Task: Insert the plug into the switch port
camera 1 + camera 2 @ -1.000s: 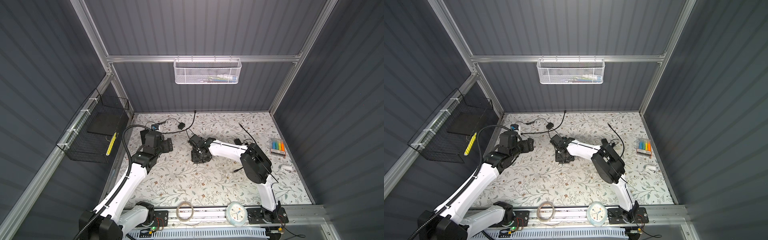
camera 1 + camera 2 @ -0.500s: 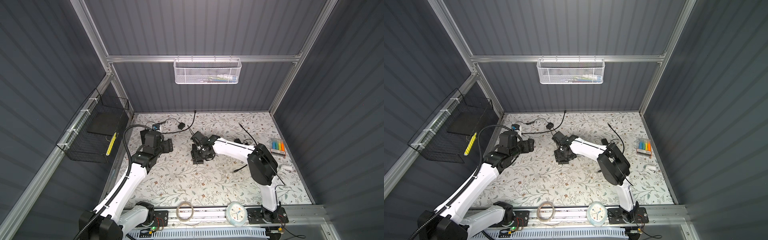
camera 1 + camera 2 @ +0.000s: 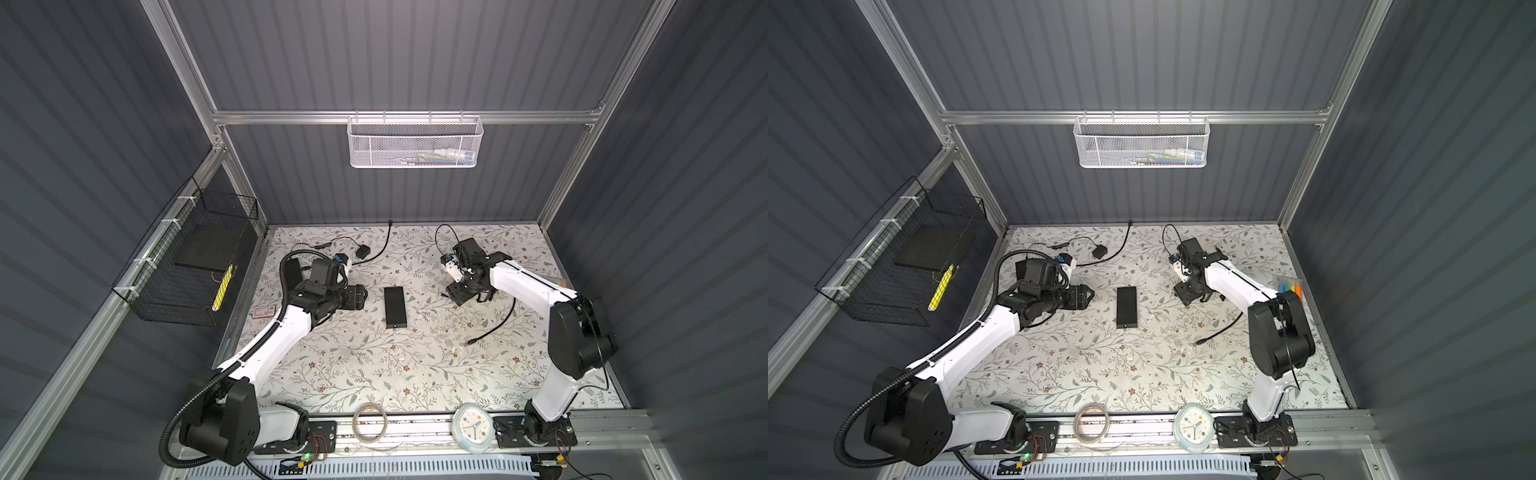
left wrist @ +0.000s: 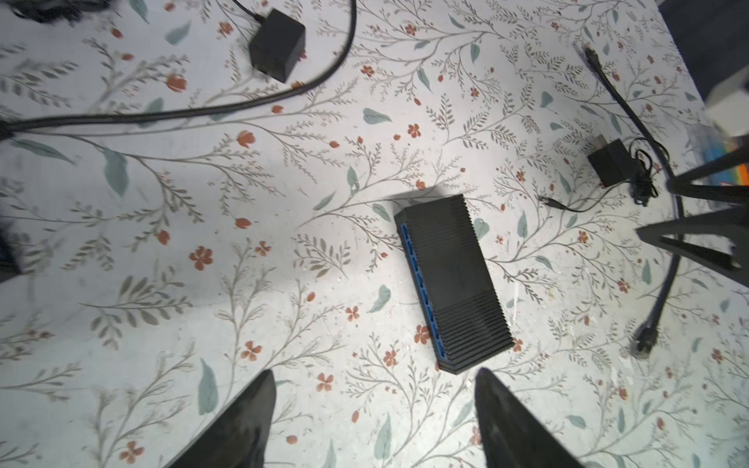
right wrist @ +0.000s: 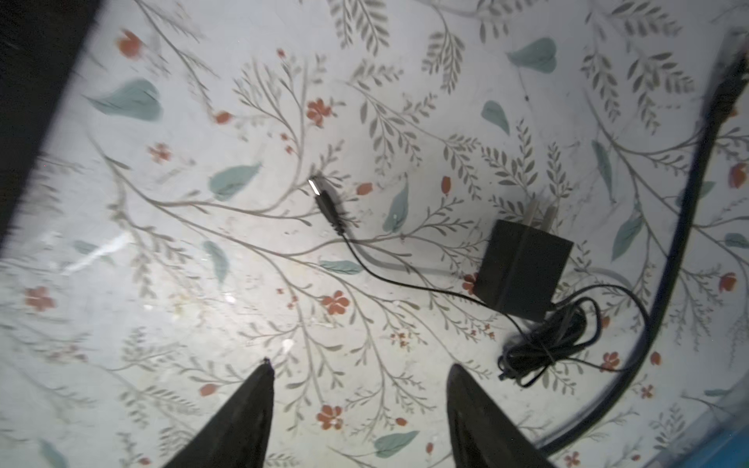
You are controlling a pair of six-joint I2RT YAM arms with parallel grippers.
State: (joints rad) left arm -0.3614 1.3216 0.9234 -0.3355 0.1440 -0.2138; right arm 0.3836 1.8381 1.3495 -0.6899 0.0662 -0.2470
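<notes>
Black ribbed switch (image 4: 450, 283), blue port row; plug (image 5: 322, 196) w/ silver tip; left pincer (image 4: 375, 370), right pincer (image 5: 360, 362) released.

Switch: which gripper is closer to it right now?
Left. The left gripper sits just left of the switch in both top views. The right gripper is farther off on the opposite side, near the power adapter.
</notes>
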